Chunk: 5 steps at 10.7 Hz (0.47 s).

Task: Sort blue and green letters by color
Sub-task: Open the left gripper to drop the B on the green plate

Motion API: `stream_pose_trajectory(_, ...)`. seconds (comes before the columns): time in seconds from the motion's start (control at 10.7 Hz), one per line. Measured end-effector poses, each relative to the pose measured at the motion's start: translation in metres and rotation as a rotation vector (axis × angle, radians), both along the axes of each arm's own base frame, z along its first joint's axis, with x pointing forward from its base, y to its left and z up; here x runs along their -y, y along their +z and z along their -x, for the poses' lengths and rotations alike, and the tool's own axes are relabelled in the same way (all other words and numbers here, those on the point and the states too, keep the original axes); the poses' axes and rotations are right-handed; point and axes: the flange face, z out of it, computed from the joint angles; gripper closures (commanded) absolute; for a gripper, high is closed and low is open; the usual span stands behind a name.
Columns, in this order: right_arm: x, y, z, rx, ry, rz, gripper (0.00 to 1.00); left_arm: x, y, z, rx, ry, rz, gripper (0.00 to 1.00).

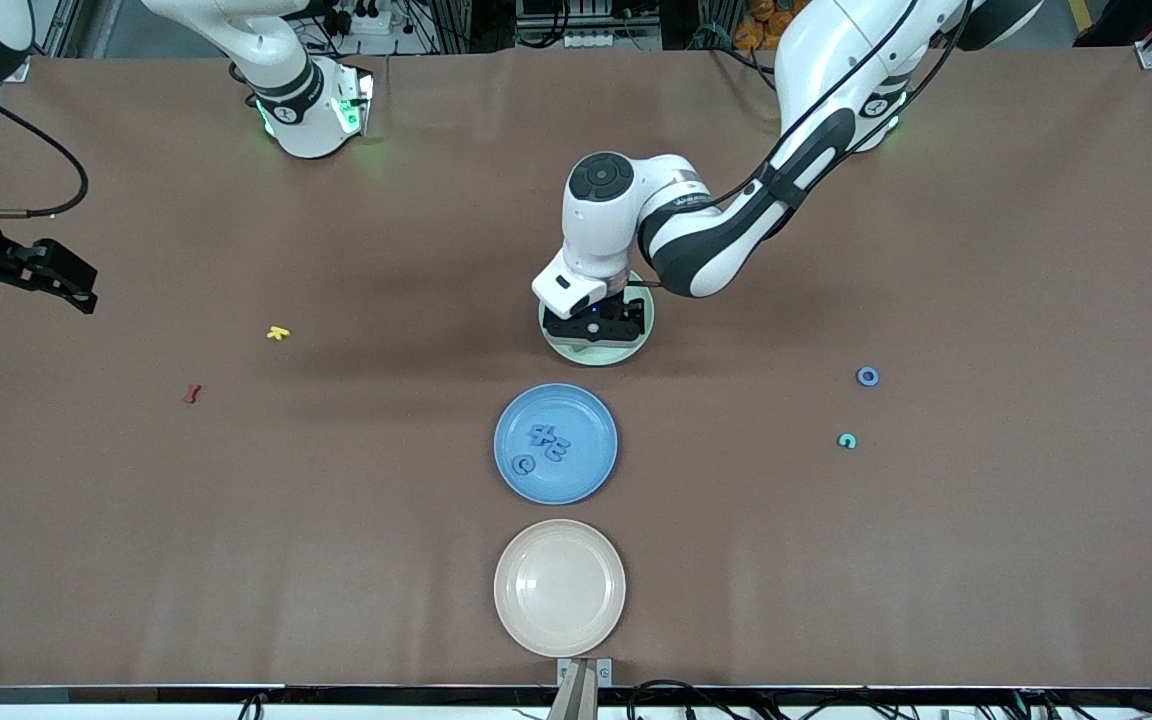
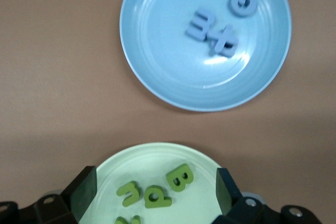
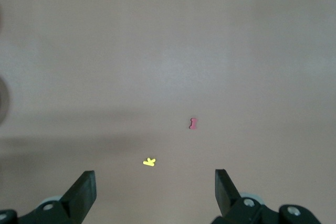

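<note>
The left hand point(image 1: 604, 325) hangs over the green plate point(image 1: 642, 335), fingers point(image 2: 84, 190) spread apart with nothing between them. The green plate is the landmark for all positions below.

Green letters point(image 2: 152, 192) lie in the green plate: a B, and beside it a P and a Z-shaped piece; a fourth piece is only partly visible at the edge of the left wrist view.

The blue plate point(image 1: 508, 465) sits just beside the green plate, nearer to the front camera. Blue letters point(image 1: 548, 441) lie in it: two touching each other, and a G a little apart from them.

A cream plate point(image 1: 516, 615) sits nearer the front camera again, in line with the other two.

A blue ring-shaped letter point(image 1: 867, 376) and a teal C-shaped letter point(image 1: 847, 440) lie on the counter point(image 1: 936, 550), well apart from the green plate, toward the left arm's end.

A yellow letter point(image 1: 278, 333) and a dark red letter point(image 1: 193, 394) lie well apart from the green plate, toward the right arm's end.

The right hand point(image 1: 61, 278) waits over that end of the counter, fingers point(image 3: 83, 195) spread apart, holding nothing.
</note>
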Motion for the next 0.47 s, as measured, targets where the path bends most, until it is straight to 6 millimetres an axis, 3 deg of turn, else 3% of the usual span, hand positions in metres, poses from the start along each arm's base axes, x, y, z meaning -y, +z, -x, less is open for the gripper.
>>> stream_pose_trajectory(0.28,-0.002,0.005,0.000,0.012,-0.005,-0.061,0.00,-0.014,0.046,-0.021,0.067,0.031,0.007,0.00)
stream_pose_trajectory(0.47,-0.002,0.003,-0.006,0.039,-0.009,-0.087,0.00,-0.034,0.085,-0.038,0.128,0.060,-0.013,0.00)
